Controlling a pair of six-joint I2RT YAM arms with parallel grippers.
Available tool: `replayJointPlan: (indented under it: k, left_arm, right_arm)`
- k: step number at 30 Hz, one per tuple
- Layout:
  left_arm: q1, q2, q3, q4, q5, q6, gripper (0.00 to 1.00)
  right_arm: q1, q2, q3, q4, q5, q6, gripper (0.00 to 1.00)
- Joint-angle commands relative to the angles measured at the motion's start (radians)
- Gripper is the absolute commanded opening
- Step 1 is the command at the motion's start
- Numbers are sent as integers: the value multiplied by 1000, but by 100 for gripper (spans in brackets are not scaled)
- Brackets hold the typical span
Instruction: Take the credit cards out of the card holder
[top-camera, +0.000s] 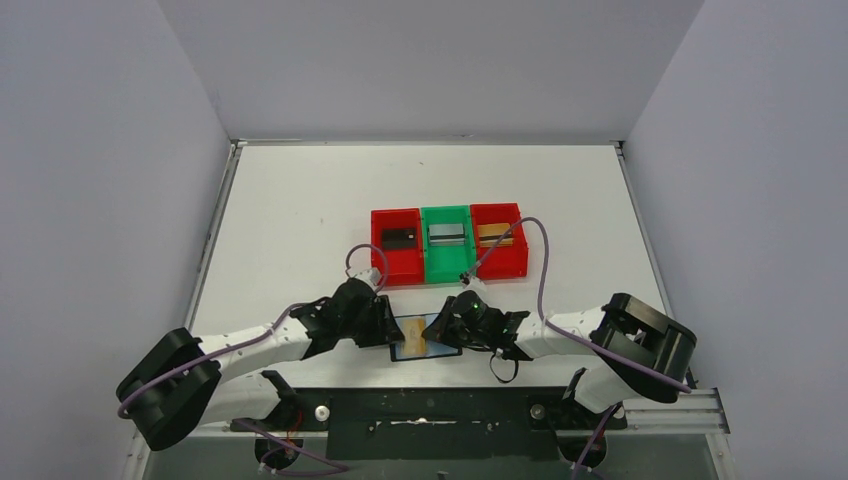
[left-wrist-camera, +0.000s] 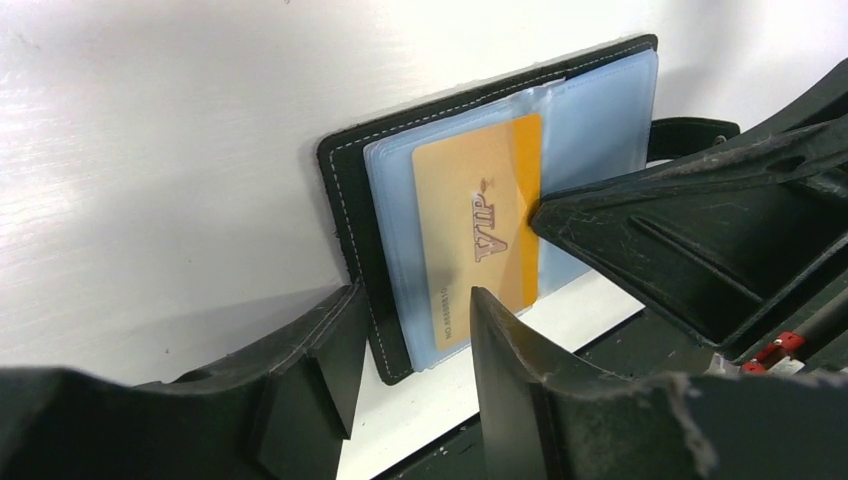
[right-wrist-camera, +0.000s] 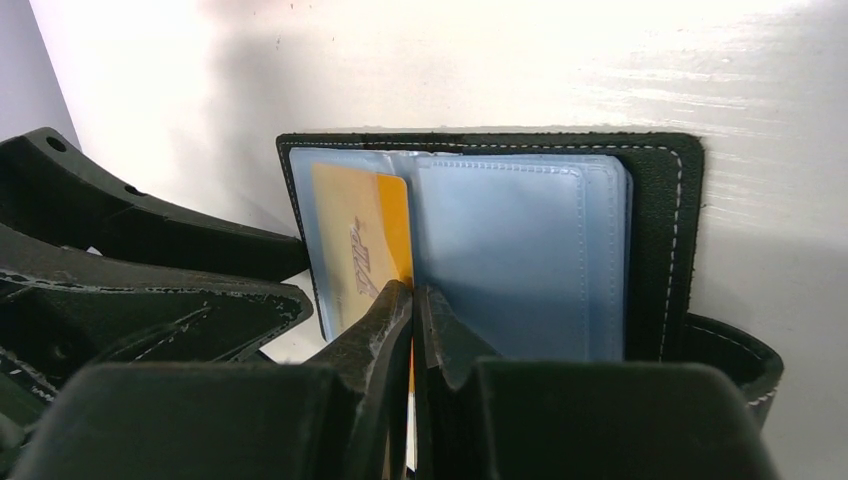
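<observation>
The black card holder (top-camera: 447, 345) lies open on the table between my two grippers, bluish pockets up (right-wrist-camera: 660, 230). A gold card (left-wrist-camera: 470, 220) marked VIP sits in its left pocket (right-wrist-camera: 350, 230). My right gripper (right-wrist-camera: 412, 290) is shut on that card's orange edge, and a strip of orange shows between its jaws. My left gripper (left-wrist-camera: 410, 330) is open, its fingers (left-wrist-camera: 500, 340) straddling the holder's outer corner (left-wrist-camera: 345, 200) without pinching it. Seen from above, the left gripper (top-camera: 392, 330) and right gripper (top-camera: 440, 325) face each other over the holder.
A row of three bins stands just behind the holder: a red bin (top-camera: 380, 262) with a black card (top-camera: 398, 238), a green bin (top-camera: 446, 270) with a silver card (top-camera: 446, 235), and a red bin (top-camera: 514, 262) with a tan card (top-camera: 495, 233). The table's near edge lies right below the holder.
</observation>
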Motion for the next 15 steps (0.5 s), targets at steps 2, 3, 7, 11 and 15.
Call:
replayJointPlan:
  k: [2, 3, 7, 11, 15]
  left_arm:
    - [-3, 67, 64, 27, 15, 25, 43]
    - [-4, 83, 71, 24, 16, 32, 43]
    - [-25, 129, 100, -36, -33, 44, 31]
    - [-33, 136, 104, -64, -72, 44, 16]
    - [-40, 116, 108, -99, -112, 44, 4]
  right_arm:
    - [-7, 20, 12, -26, 35, 20, 0]
    - [-7, 21, 11, -22, 33, 21, 0]
    - [-8, 19, 14, -23, 35, 22, 0]
    - [-8, -2, 9, -35, 47, 25, 0]
    - [-7, -34, 1, -51, 65, 26, 0]
